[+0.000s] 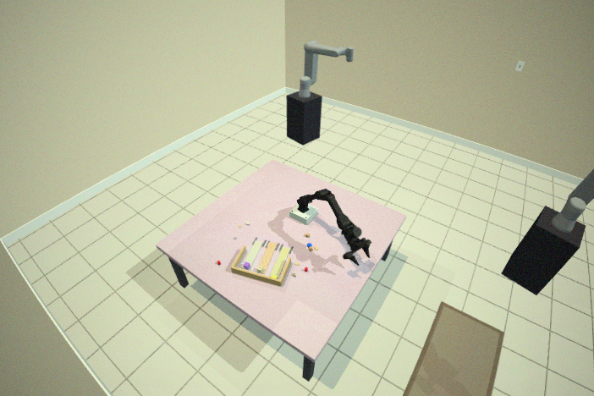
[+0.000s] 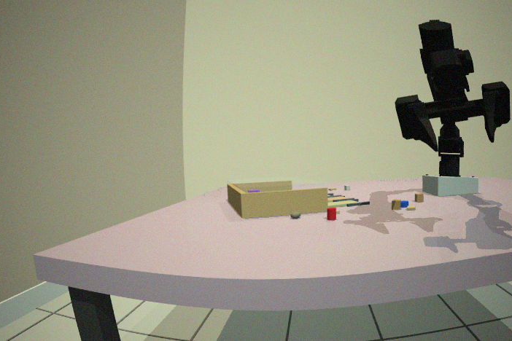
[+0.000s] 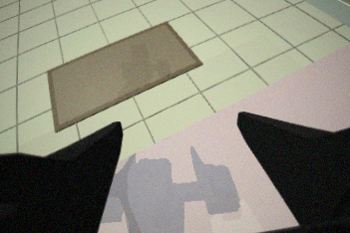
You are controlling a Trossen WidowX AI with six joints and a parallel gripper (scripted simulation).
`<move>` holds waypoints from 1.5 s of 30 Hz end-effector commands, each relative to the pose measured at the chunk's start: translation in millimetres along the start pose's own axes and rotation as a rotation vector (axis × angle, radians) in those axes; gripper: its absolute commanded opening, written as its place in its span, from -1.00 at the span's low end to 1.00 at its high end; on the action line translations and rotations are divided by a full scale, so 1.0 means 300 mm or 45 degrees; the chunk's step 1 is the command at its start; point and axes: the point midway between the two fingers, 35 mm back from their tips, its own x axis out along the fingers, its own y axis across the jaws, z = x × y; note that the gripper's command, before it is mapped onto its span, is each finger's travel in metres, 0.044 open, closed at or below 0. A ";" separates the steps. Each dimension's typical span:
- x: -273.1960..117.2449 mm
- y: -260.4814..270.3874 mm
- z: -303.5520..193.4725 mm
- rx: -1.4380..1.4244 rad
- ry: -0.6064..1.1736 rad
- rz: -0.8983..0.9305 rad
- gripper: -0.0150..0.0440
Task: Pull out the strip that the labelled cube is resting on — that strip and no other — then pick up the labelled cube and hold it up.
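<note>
Spread wide and holding nothing, the gripper (image 1: 359,252) is hanging above the pink tabletop (image 1: 279,299) close to its right edge, near the table's right corner in the top view. Through the wrist view its two dark fingers are framing the table's edge, the gripper's own shadow (image 3: 187,186) on the pink surface, and beyond it the pale tiled floor (image 3: 227,60) with a brown mat (image 3: 123,70) lying on it.

Well apart from the gripper, an open tan tray (image 1: 260,261) is sitting toward the table's front-left edge, with pale, orange and yellow strips (image 1: 267,254) lying side by side in it. A purple cube (image 1: 245,265) and a tan cube (image 1: 259,268) are resting on strips at the tray's near end; no label is legible at this size. Small blocks are lying scattered around the tray, among them a red one (image 1: 217,262) and a blue one (image 1: 309,244). Beige walls are enclosing the room, and two grey arms on dark pedestals (image 1: 303,116) are standing on the floor.
</note>
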 end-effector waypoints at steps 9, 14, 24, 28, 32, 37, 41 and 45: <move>-0.286 -0.353 0.022 0.127 -0.041 -0.240 0.86; -0.515 -0.557 -0.023 0.219 -0.064 -0.413 0.86; -0.989 -0.821 -0.247 0.416 -0.096 -0.772 0.86; -1.166 -0.867 -0.379 0.499 -0.103 -0.921 0.86; -1.332 -0.881 -0.535 0.590 -0.106 -1.079 0.86; -1.487 -0.857 -0.729 0.698 -0.105 -1.261 0.86; -1.492 -0.856 -0.736 0.702 -0.105 -1.268 0.86; -1.492 -0.856 -0.736 0.702 -0.105 -1.268 0.86</move>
